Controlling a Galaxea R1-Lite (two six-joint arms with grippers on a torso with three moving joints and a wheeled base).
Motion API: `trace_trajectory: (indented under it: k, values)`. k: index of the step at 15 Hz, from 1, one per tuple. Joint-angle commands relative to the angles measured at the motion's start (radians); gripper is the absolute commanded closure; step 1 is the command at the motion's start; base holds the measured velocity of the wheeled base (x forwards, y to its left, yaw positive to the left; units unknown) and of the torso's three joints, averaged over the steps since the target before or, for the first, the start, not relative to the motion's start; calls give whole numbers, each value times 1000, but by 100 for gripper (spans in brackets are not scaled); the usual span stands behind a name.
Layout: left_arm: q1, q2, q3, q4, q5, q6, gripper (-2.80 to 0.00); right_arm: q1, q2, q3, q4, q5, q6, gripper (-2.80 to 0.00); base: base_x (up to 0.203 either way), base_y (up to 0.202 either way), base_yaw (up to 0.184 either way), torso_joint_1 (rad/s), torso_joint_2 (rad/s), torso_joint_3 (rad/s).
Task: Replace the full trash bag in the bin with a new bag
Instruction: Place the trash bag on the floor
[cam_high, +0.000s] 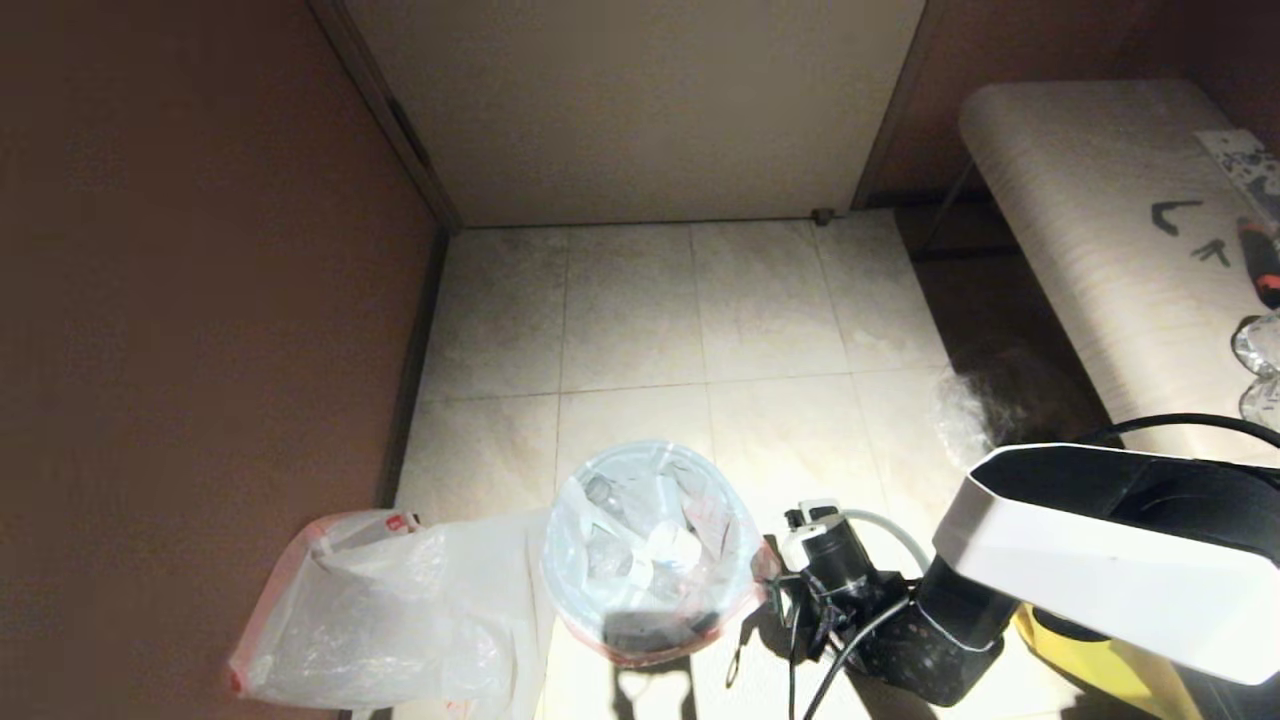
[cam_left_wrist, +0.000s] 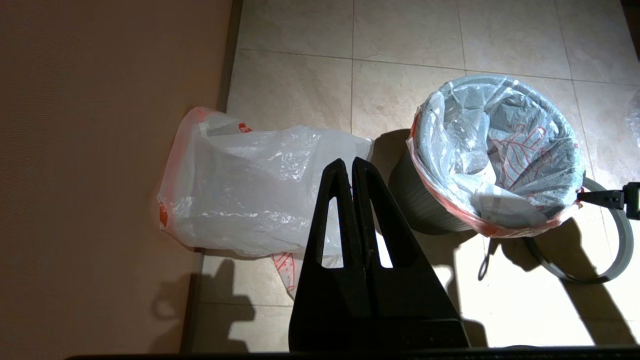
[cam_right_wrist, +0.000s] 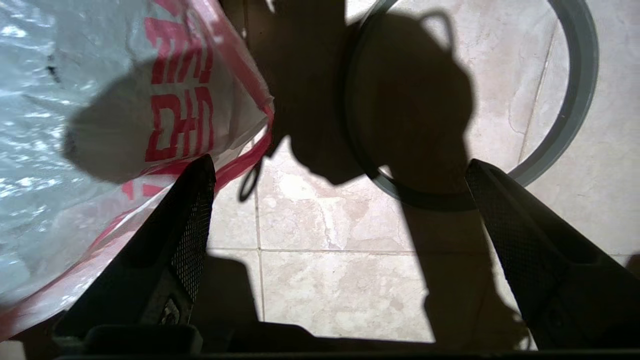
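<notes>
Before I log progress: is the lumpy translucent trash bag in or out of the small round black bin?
In. The full trash bag lines the bin, its pinkish-red edge folded over the top.

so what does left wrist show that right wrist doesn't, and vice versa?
Left wrist only: the new bag lying on the floor by the wall, the bin's dark side, and the shut left gripper. Right wrist only: both fingers of the open right gripper. Both: the full trash bag with red print, the grey hoop lying on the tiles.
</notes>
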Motion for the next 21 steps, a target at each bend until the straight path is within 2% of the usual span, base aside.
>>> trace_trajectory:
  k: [1,10,14,21]
  values:
    - [0,0,0,0,1,-1,0,-6,13,-8,-5,-5,0,-280,0,0,0,0,0,0]
    - [0,0,0,0,1,-1,0,-18,40,-45,-7,-21,-14,-280,0,0,0,0,0,0]
    - [0,0,0,0,1,-1,0,-20,50,-45,-1,-105,-57,-280,0,0,0,0,0,0]
    - [0,0,0,0,1,-1,0,-26,66,-45,-2,-152,-94,-280,0,0,0,0,0,0]
